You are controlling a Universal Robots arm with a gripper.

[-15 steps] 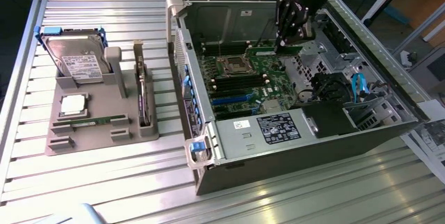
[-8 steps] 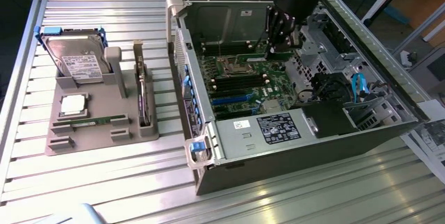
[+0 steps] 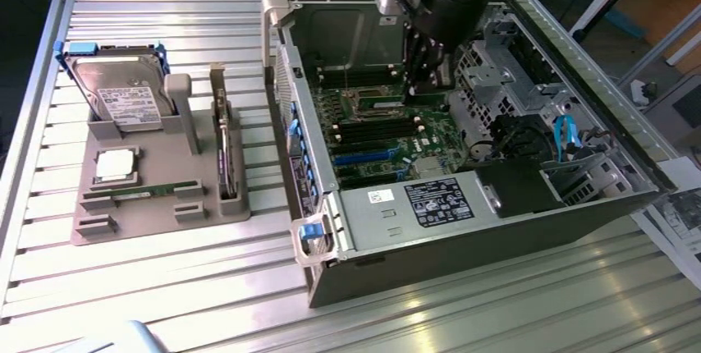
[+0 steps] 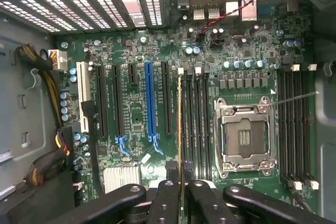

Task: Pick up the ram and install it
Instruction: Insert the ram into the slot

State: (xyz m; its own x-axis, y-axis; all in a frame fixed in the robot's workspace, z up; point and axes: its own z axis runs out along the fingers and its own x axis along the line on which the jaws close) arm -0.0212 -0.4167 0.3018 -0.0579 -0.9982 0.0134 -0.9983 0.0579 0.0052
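My gripper (image 3: pixel 425 82) is down inside the open computer case (image 3: pixel 438 230), over the green motherboard (image 4: pixel 136 114). In the wrist view the black fingers (image 4: pixel 167 195) are shut on the ram (image 4: pixel 180 129). The ram appears edge-on as a thin gold-green strip, upright and in line with the black memory slots (image 4: pixel 198 124) next to the empty processor socket (image 4: pixel 244 137). Whether its lower edge touches a slot I cannot tell. A second green stick (image 3: pixel 140 192) stands on edge in the grey holder (image 3: pixel 153 217) at the exterior view's left.
The holder also carries a hard drive (image 3: pixel 123 90), a square silver processor chip (image 3: pixel 115 164) and a dark upright expansion card (image 3: pixel 225 152). Blue and black expansion slots (image 4: pixel 149 103), yellow-black cables (image 4: pixel 44 72) and more memory slots (image 4: pixel 296 124) surround the gripper. The case walls close in on the sides.
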